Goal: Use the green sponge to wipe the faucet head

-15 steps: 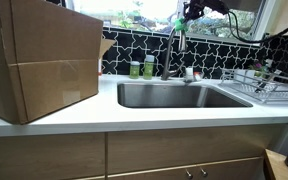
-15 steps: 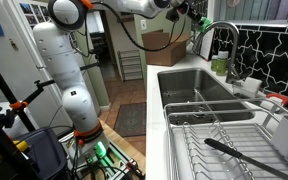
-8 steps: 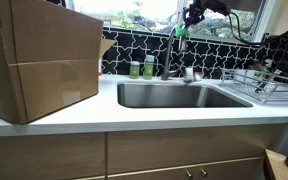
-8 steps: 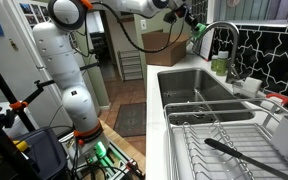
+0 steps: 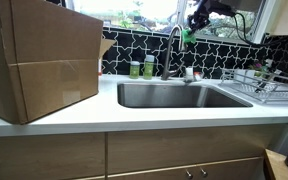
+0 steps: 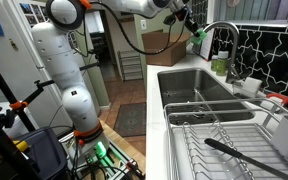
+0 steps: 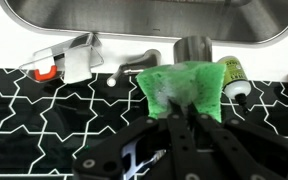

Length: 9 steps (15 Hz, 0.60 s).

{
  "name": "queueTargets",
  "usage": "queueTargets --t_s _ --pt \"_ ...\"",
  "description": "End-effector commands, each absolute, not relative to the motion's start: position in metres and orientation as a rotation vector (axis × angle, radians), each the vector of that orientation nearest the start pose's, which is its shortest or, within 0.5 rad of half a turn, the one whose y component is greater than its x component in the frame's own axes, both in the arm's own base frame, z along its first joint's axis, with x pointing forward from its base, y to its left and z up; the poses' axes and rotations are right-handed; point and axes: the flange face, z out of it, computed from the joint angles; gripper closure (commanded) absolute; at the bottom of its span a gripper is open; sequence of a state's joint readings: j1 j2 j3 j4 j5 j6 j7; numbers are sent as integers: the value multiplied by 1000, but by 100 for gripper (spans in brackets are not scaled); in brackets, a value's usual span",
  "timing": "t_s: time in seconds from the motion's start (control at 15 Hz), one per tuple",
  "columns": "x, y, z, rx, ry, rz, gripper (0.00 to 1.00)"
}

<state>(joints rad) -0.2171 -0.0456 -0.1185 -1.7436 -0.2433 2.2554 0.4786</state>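
Note:
My gripper [image 7: 174, 124] is shut on the green sponge [image 7: 182, 89], which hangs from the fingers. In both exterior views the sponge [image 5: 187, 37] [image 6: 197, 33] is held high above the sink, beside the arch of the silver gooseneck faucet [image 5: 171, 45] [image 6: 222, 29]. The faucet head [image 6: 213, 36] curves down over the basin, close to the sponge. In the wrist view the faucet's round head [image 7: 193, 48] shows just beyond the sponge; the base is hidden there.
A steel sink [image 5: 174, 95] sits in the white counter. Two green bottles [image 5: 141, 69] stand by the faucet. A short side fixture [image 7: 69, 62] has a red mark. A large cardboard box [image 5: 39, 62] and a dish rack [image 5: 269, 84] flank the sink.
The gripper with the sponge has shifted a little down and sideways along the faucet arch, toward the head. Nothing else has moved.

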Motion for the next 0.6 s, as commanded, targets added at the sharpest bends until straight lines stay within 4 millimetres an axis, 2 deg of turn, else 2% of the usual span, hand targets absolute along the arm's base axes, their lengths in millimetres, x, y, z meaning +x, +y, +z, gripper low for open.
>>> queueTargets --t_s 0.0,0.33,0.53 --pt "554 -206 632 -2948 1122 -961 94" --pt "560 -184 622 -2957 1046 -883 94" --pt "561 -178 615 -3009 1013 -867 94"
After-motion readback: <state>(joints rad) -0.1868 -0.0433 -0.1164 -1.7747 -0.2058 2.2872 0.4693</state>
